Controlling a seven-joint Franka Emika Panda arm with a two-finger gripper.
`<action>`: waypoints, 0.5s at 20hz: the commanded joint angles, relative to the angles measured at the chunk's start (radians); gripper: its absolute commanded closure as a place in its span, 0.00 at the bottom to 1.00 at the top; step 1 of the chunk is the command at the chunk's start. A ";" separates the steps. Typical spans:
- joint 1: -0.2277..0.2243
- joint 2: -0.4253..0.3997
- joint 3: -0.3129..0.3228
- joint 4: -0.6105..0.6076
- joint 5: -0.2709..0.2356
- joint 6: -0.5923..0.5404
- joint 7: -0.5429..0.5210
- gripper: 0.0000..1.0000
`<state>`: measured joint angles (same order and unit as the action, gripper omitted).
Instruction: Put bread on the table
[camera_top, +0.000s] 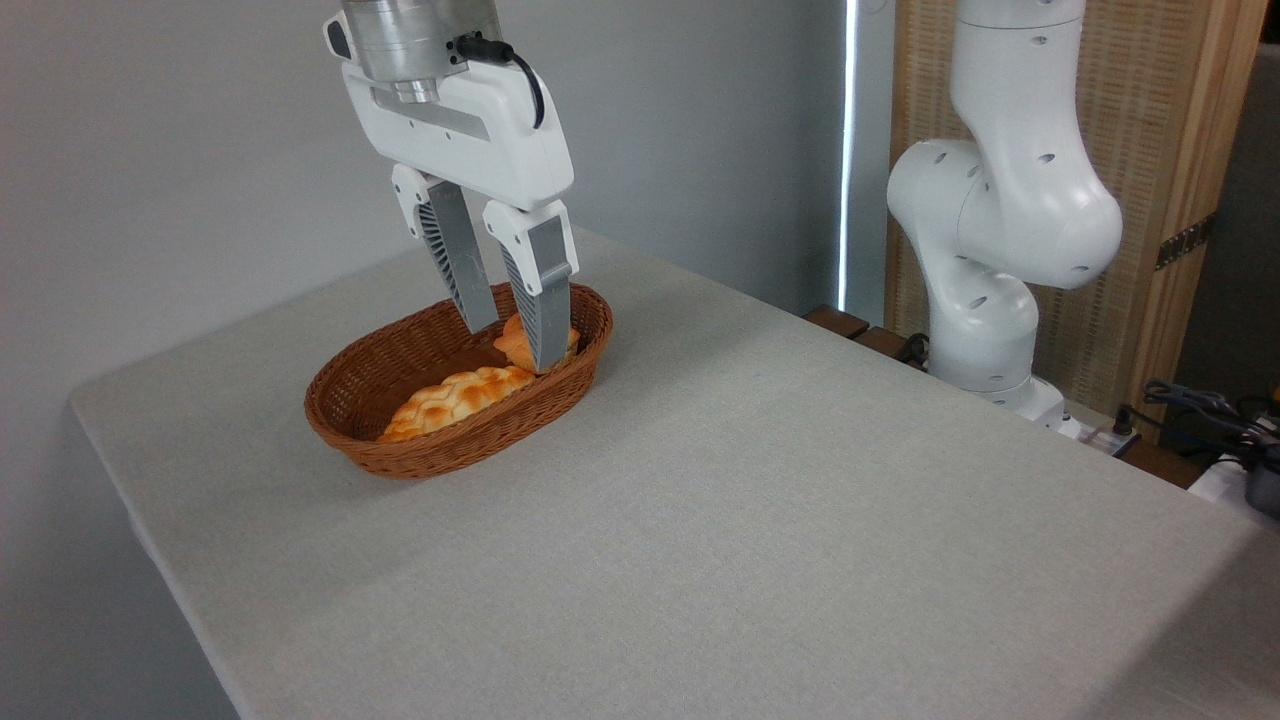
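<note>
Golden knotted bread below gripper fingers, inside oval wicker basket.

A brown wicker basket holds a braided golden loaf. A woven wood-framed screen stands at right, with dark cables near its foot.

Bread's sitting in the basket, table top bare grey all round.
I see the bread, a small golden-orange bun with a lobed top, partly hidden, at the basket's two o'clock end. The table is a big rectangle with a light grey, fabric-like top, running from ten o'clock toward four.
</note>
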<state>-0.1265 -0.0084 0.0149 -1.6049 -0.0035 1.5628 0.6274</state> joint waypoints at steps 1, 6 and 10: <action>-0.051 -0.088 0.005 -0.122 -0.015 0.065 0.015 0.00; -0.151 -0.166 0.016 -0.249 -0.016 0.129 0.011 0.00; -0.245 -0.268 0.020 -0.415 -0.018 0.255 -0.009 0.00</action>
<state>-0.2979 -0.1678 0.0109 -1.8605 -0.0053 1.7071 0.6275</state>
